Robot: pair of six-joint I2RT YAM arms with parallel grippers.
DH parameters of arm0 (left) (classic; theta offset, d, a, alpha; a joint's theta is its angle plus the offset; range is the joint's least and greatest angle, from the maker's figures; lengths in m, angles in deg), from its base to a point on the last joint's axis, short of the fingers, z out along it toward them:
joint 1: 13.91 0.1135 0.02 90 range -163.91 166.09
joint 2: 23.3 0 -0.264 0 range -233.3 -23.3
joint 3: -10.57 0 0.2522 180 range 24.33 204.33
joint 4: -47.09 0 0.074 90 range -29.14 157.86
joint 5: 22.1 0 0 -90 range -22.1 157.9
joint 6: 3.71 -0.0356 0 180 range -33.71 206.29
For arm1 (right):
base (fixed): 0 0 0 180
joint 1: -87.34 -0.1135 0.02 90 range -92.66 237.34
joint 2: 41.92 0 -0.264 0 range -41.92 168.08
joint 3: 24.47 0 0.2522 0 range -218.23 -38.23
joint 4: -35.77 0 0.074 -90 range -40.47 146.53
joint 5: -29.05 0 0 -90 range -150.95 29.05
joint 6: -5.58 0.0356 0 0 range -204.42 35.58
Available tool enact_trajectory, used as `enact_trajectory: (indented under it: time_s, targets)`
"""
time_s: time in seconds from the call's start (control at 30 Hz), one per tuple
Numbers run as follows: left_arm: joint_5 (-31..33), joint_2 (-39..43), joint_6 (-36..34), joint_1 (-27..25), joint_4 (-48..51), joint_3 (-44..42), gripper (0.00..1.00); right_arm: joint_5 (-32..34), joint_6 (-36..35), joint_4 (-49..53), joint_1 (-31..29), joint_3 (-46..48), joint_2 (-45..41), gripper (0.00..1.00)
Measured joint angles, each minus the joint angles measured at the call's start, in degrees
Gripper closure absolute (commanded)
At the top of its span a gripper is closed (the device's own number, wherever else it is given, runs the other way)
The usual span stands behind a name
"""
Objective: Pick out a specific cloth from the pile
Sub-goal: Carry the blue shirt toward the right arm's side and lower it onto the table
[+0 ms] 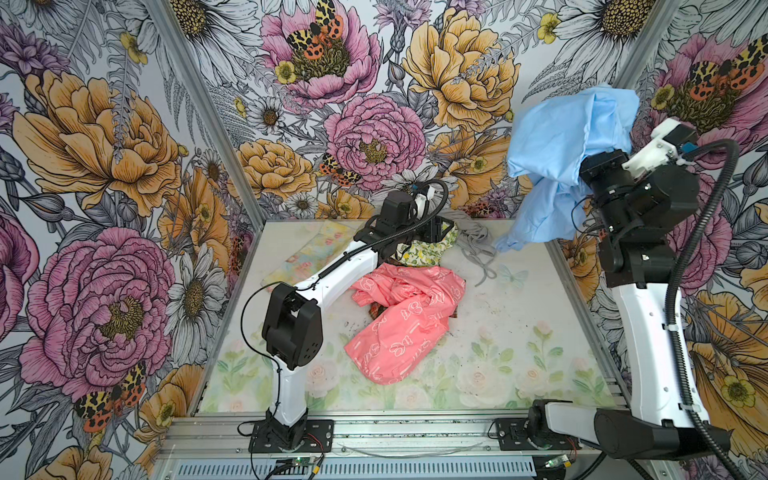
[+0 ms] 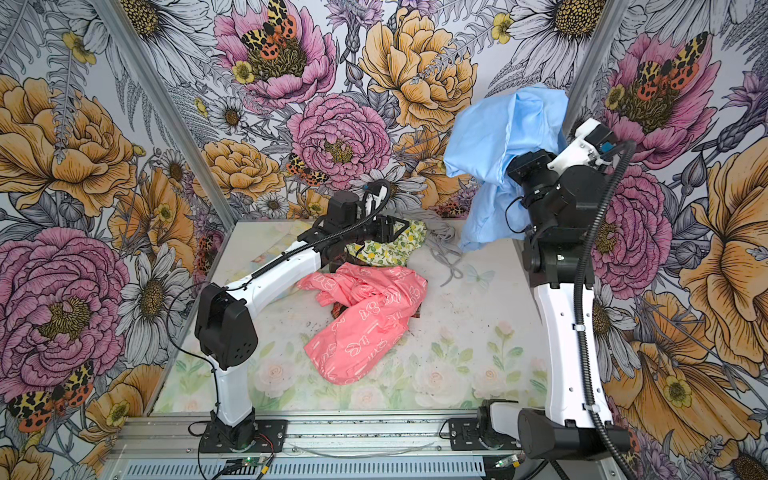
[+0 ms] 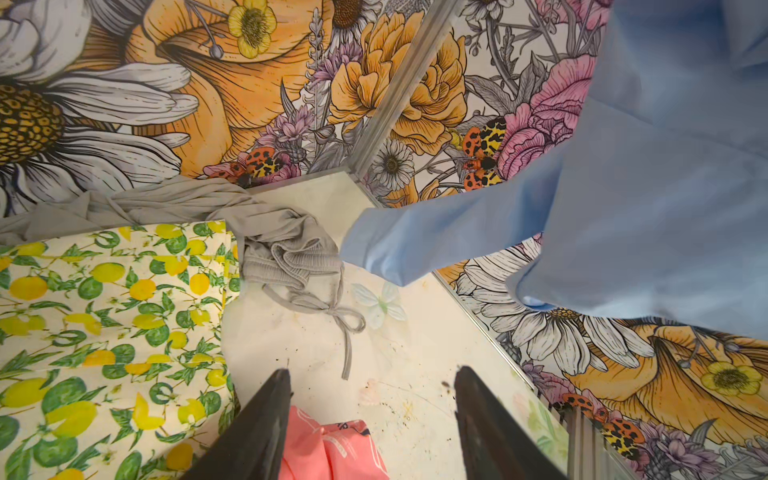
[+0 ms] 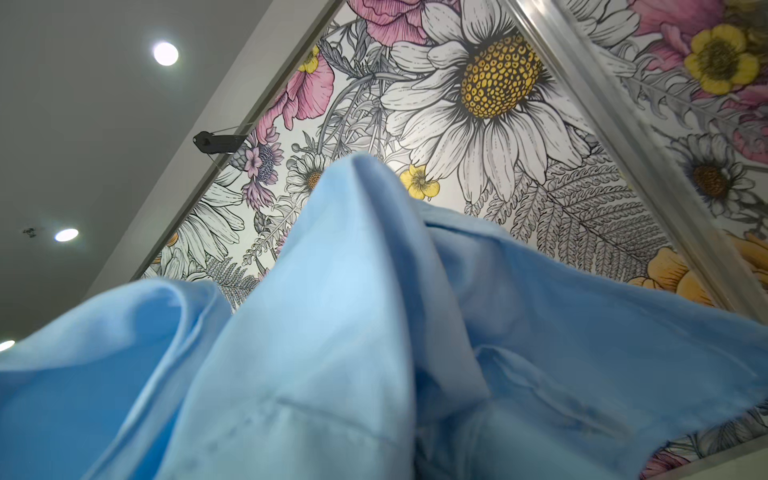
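Sky-blue cloth (image 1: 557,137) hangs aloft at the right, draped over the right gripper, clamped on it. The left gripper (image 3: 372,370) gapes empty over the pile (image 1: 428,249) — coral-pink cloth (image 1: 409,316) lettering unreadable.

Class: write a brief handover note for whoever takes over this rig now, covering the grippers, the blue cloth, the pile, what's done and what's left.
Left gripper: open, empty, over the far edge of the pile.
Right gripper: hidden under the cloth, shut on it, raised at the far right.
Done: cloth lifted off the pile; its lower end hangs near the table.
Left: probably carry it clear and set it down.
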State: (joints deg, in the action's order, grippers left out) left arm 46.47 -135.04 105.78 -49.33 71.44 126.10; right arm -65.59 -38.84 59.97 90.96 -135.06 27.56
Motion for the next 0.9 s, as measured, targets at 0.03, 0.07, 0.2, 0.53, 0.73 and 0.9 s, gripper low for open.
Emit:
enact_trajectory:
  time_s: [0.03, 0.07, 0.2, 0.53, 0.73, 0.9]
  targets:
    - [0.0, 0.0, 0.02, -0.11, -0.17, -0.61, 0.35, 0.28, -0.5, 0.7, 0.13, 1.44, -2.03, 1.0]
    - [0.0, 0.0, 0.02, -0.22, -0.42, -1.29, 0.35, 0.59, -1.18, 1.73, 0.24, 3.5, -4.55, 1.0]
    - [0.2, 0.11, 0.0, -0.72, -0.66, -4.15, 0.35, 2.51, -3.8, 7.98, 0.5, 11.23, -13.2, 1.0]
    - [0.42, 4.33, 0.04, -1.92, -1.46, -11.02, 0.35, 9.55, -7.93, 21.18, 1.25, 28.46, -27.26, 1.0]
    - [1.01, 8.76, 0.04, -1.97, -2.51, -14.56, 0.35, 13.51, -8.85, 23.61, 1.38, 35.89, -29.05, 1.0]
    - [1.68, 10.93, 0.04, -2.23, -3.52, -16.98, 0.35, 15.3, -9.11, 24.61, 2.47, 44.57, -27.41, 1.0]
